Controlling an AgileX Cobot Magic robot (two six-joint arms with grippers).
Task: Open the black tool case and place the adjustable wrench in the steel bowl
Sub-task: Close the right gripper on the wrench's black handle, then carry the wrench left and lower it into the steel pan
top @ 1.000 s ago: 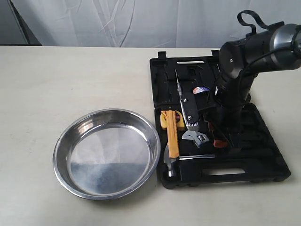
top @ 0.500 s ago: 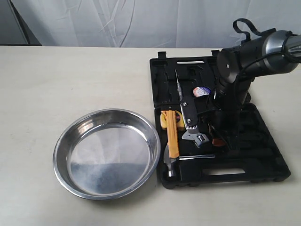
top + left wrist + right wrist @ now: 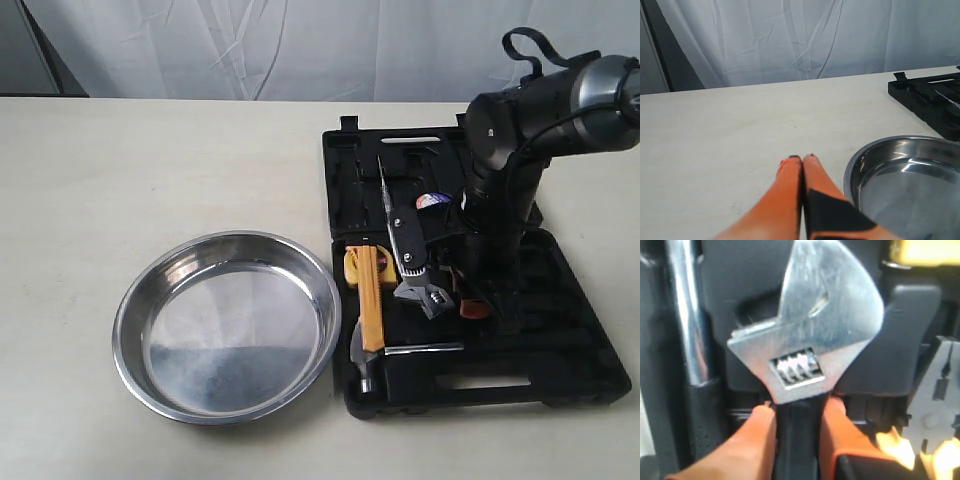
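Note:
The black tool case (image 3: 565, 300) lies open on the right of the table; its far edge shows in the left wrist view (image 3: 932, 95). The adjustable wrench (image 3: 426, 296) sits among the tools, its silver head (image 3: 810, 335) close before the right wrist camera. My right gripper (image 3: 797, 415) is shut on its black handle, an orange finger (image 3: 757, 440) on either side. The steel bowl (image 3: 228, 325) stands empty left of the case. Beside the bowl's rim (image 3: 856, 165), well above the table, my left gripper (image 3: 801, 159) is shut on nothing; it is outside the exterior view.
In the case lie a black-handled hammer (image 3: 371, 318), a yellow tape measure (image 3: 356, 262), a thin screwdriver (image 3: 385, 190) and orange-handled pliers (image 3: 935, 410). A chrome shaft (image 3: 687, 315) runs beside the wrench. A white curtain (image 3: 300, 45) hangs behind the table.
The case and its tools have slid a little to the right and toward the front edge. The wrench head has shifted the same way with my right gripper.

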